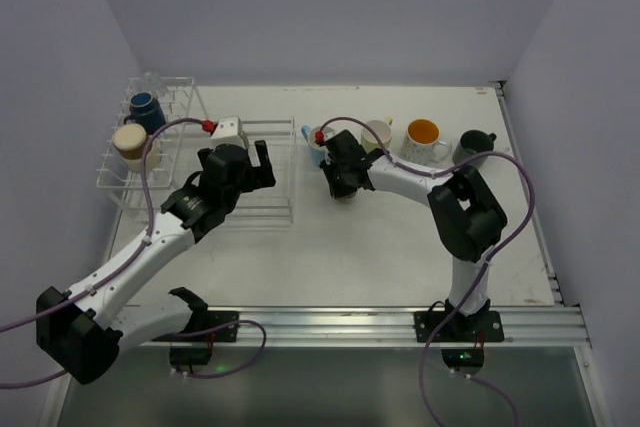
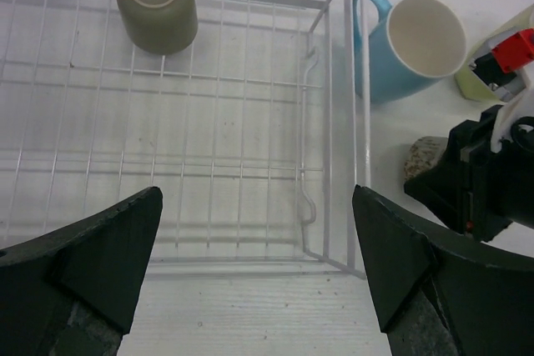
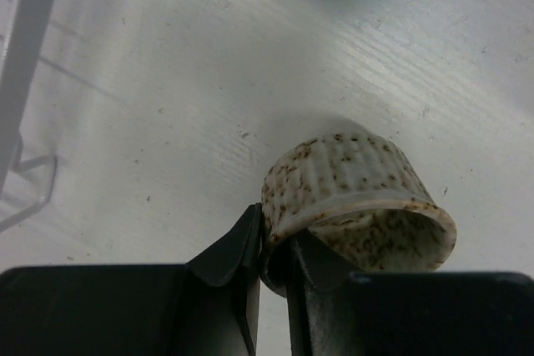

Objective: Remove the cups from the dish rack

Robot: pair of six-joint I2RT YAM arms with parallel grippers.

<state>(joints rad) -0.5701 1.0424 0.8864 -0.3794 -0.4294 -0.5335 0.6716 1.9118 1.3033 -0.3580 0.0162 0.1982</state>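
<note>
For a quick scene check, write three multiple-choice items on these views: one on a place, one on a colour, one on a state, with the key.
1. The navy cup sits: A in the dish rack's low basket; B in its tall pronged part; C outside it altogether.
2. The white cup's inside is: A orange; B black; C red.
3. The right end effector is: A wide open; B out of every view; C shut on the speckled cup.
Key: B, it stands among the upright prongs; A, orange shows from above; C, its fingers pinch the cup's wall.
</note>
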